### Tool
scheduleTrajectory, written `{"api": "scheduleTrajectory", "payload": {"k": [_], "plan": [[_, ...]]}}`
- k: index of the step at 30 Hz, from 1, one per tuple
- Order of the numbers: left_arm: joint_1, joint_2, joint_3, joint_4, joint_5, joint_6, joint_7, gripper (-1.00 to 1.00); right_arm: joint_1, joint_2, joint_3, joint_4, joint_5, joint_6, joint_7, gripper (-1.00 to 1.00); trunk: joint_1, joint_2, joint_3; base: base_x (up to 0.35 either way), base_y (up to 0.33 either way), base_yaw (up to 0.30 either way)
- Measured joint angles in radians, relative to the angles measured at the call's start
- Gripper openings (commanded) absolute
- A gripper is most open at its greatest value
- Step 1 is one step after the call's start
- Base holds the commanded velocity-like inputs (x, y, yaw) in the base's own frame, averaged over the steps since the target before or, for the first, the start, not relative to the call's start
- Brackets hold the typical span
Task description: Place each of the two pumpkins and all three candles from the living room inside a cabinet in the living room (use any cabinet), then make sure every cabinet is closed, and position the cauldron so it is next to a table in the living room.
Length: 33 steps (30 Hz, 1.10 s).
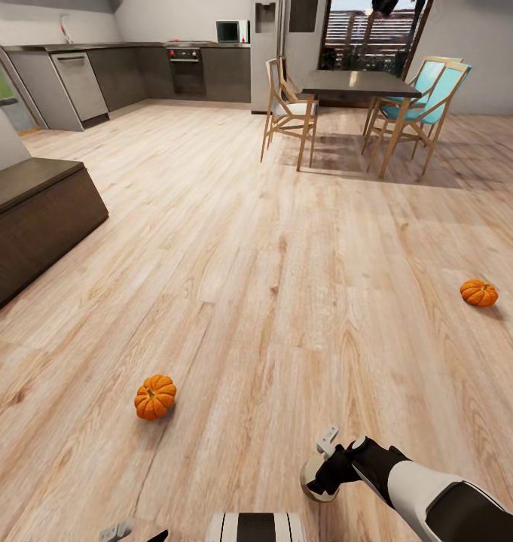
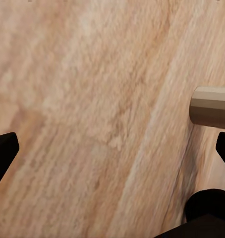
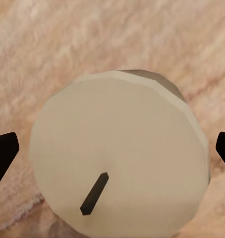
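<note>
Right arm hanging over a candle, two pumpkins loose on the floor.

I've got the right gripper (image 3: 112, 148) pointing down over the pale candle (image 3: 117, 153), jaws spread wide to either side of it, not gripping. My left gripper (image 2: 112, 148) hangs released over bare wood floor (image 1: 286, 263). One pumpkin (image 1: 154, 397) sits near left, the other pumpkin (image 1: 478, 293) far right; the cabinet (image 1: 30, 218) stands left, dining table (image 1: 361, 81) beyond.

Pale wood floor (image 1: 286, 248); far left a grey kitchen (image 1: 128, 71), far right a dining table (image 1: 359, 81) with chairs (image 1: 290, 113) by a window (image 1: 369, 34).
</note>
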Motion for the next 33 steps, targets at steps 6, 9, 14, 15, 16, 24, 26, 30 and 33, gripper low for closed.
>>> {"api": "scheduleTrajectory", "payload": {"k": [6,9,14,15,16,24,26,30,33], "plan": [[0.006,0.046,0.003,0.009,0.011,0.0,-0.09,1.0,0.0,0.0,0.0,0.001,0.0,0.0,0.0,1.0,0.0,0.0,0.0,0.0,0.0,0.0],[0.008,0.058,0.004,0.028,0.015,-0.001,-0.12,1.0,0.0,0.0,0.001,0.001,0.001,0.0,0.0,1.0,0.001,0.0,-0.008,0.0,0.0,0.0],[0.01,0.066,0.007,0.042,0.029,-0.001,-0.138,1.0,0.0,0.0,0.0,0.001,0.0,0.0,0.0,1.0,0.002,-0.001,-0.015,0.0,0.0,0.0],[0.01,0.066,0.007,0.043,0.03,-0.001,-0.138,1.0,0.0,0.0,0.0,0.001,0.0,0.0,0.0,1.0,0.002,-0.001,-0.015,0.0,0.0,0.0],[0.01,0.066,0.007,0.043,0.031,-0.001,-0.138,1.0,0.0,0.0,0.0,0.001,0.0,0.0,0.0,1.0,0.002,-0.001,-0.015,0.0,0.0,0.0],[0.01,0.067,0.007,0.044,0.033,-0.001,-0.137,1.0,0.0,0.0,0.0,0.001,0.0,0.0,0.0,1.0,0.003,-0.001,-0.023,0.0,0.0,0.0],[0.01,0.067,0.007,0.044,0.033,-0.001,-0.137,1.0,0.0,0.0,0.0,0.001,0.0,0.0,0.0,1.0,0.003,-0.001,-0.023,0.0,0.0,0.0],[0.01,0.067,0.007,0.044,0.033,-0.001,-0.134,1.0,0.0,0.0,0.0,0.001,0.0,0.0,0.0,1.0,0.003,-0.001,-0.023,0.0,0.0,0.0],[0.01,0.067,0.007,0.044,0.033,-0.001,-0.134,1.0,-0.001,0.0,-0.011,-0.001,-0.001,-0.002,-0.001,1.0,0.004,-0.002,-0.034,0.0,0.0,0.0]]}}
